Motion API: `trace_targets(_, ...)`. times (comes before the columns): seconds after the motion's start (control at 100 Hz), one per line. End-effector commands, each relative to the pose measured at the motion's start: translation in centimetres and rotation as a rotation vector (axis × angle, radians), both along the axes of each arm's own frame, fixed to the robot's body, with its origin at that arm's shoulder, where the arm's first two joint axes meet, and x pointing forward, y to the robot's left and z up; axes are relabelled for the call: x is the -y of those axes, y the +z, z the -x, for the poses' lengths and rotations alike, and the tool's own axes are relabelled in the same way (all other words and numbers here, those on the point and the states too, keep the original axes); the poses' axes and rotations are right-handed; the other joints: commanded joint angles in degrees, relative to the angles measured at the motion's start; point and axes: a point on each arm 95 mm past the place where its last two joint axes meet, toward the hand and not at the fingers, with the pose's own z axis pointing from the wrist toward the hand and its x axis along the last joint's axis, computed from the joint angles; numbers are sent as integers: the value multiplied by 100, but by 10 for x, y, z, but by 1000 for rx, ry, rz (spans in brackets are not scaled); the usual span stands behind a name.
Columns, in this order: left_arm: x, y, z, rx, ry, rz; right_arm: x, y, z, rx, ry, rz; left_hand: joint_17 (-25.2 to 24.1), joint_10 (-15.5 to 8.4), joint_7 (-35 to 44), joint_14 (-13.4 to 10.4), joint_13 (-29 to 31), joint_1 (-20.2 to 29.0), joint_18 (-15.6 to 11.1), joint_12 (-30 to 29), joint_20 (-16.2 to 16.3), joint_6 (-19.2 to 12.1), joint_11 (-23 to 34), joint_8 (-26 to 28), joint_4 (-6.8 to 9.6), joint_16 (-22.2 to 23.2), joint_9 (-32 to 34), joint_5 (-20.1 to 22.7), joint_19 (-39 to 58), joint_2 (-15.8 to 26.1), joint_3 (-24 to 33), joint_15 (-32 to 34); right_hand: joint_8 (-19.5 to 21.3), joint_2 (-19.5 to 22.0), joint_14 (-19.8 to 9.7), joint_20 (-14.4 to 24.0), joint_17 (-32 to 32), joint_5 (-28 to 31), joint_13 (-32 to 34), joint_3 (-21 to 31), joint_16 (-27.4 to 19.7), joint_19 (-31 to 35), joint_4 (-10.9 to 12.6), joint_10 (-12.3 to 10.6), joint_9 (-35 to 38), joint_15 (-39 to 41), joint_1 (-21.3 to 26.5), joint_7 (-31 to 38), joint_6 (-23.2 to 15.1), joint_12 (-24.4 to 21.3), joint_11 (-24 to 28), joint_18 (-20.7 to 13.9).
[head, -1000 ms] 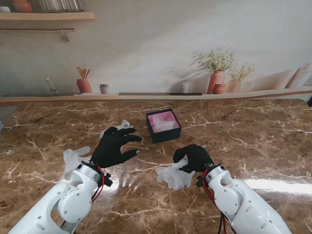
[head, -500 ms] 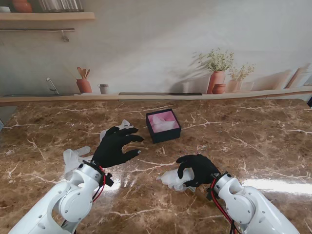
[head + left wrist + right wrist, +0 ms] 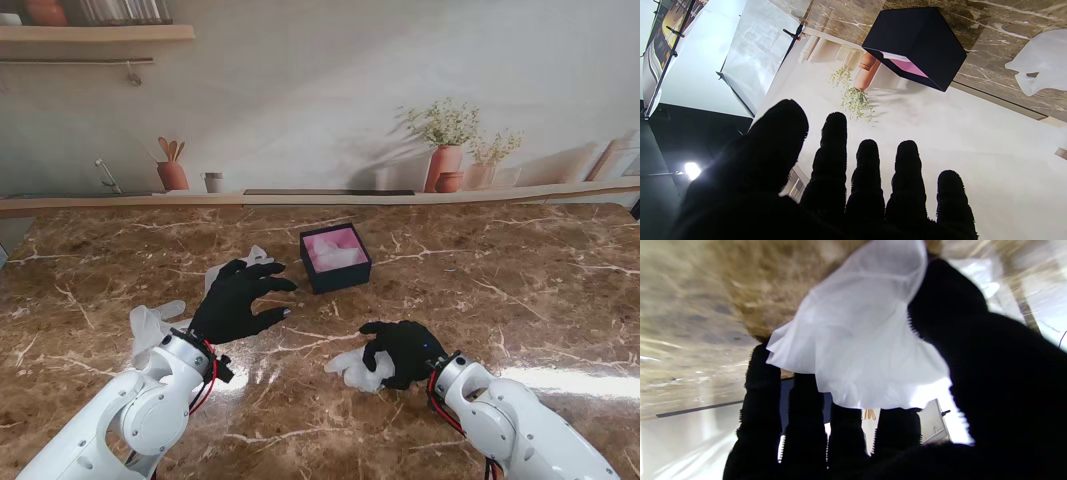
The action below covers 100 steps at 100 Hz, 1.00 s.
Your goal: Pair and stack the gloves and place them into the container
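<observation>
My right hand (image 3: 404, 351) is partly open around a crumpled white glove (image 3: 355, 367), just over the marble near me; the right wrist view shows that glove (image 3: 860, 336) between thumb and fingers (image 3: 761, 400). Hovering over the left-middle of the table, my left hand (image 3: 238, 300) is open with fingers spread and holds nothing (image 3: 840, 186). Another white glove (image 3: 250, 260) lies just beyond it, also seen as glove (image 3: 1040, 63). A third white glove (image 3: 152, 325) lies beside my left wrist. The dark box container (image 3: 335, 257) with pink lining stands mid-table; container (image 3: 917, 43) holds something pale.
A wooden ledge (image 3: 320, 198) runs along the far edge of the marble table (image 3: 520, 280). The backdrop behind it is a printed kitchen scene with potted plants (image 3: 445, 150).
My right hand opened partway around the white glove and lowered toward the marble and slightly right. The left hand barely moved.
</observation>
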Motion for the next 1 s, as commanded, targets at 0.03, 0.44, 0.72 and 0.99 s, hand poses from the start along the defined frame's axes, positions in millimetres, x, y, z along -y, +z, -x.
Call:
trace_targets(0.03,-1,-1,2,-3,-3,-2,1,-19,5,-34,-3,33,-97,-204,27,-242,-205,70,-160,-59,63,-135,-155,15,121,-57,-22,127,-208,197,-177,-201,175,-159,-371,-268,1078,278,1084,-29,748,794,-310,-336,999,891,562,581,-289,654,726,-343)
trace_targets(0.44,-1,-2,4,-12,-6,1,-16,-15,3,-53,20,-98,-109,-196,42,-228,-211,78,-169,-57,73,-137,-146,22,129,-58,-2,147,-293,208,-229,-199,-149,-66,-416,-6,2715,1119,3017,-165,2051,2389,-50,-687,3840,3121,1582,1111,-72,3139,1646,-641)
trace_targets(0.72,-3,-1,4,-9,-3,0,-23,36,-15,70,-57,-246,-118,-172,27,-233,-215,63,-169,-55,96,-110,-143,15,133,-56,26,138,-347,223,-227,-197,-234,-22,-370,24,2737,1084,3045,-158,2081,2452,-47,-623,3862,3204,1567,1116,-18,3201,1634,-572)
trace_targets(0.99,-4,-1,4,-10,3,8,-27,88,-46,189,-105,-297,-21,-77,-147,-231,-274,16,-277,-52,181,54,-150,-62,143,-60,-82,-82,-208,302,-250,-209,-314,18,-359,73,2754,1060,3054,-155,2095,2494,-40,-625,3866,3220,1557,1134,-30,3238,1609,-577)
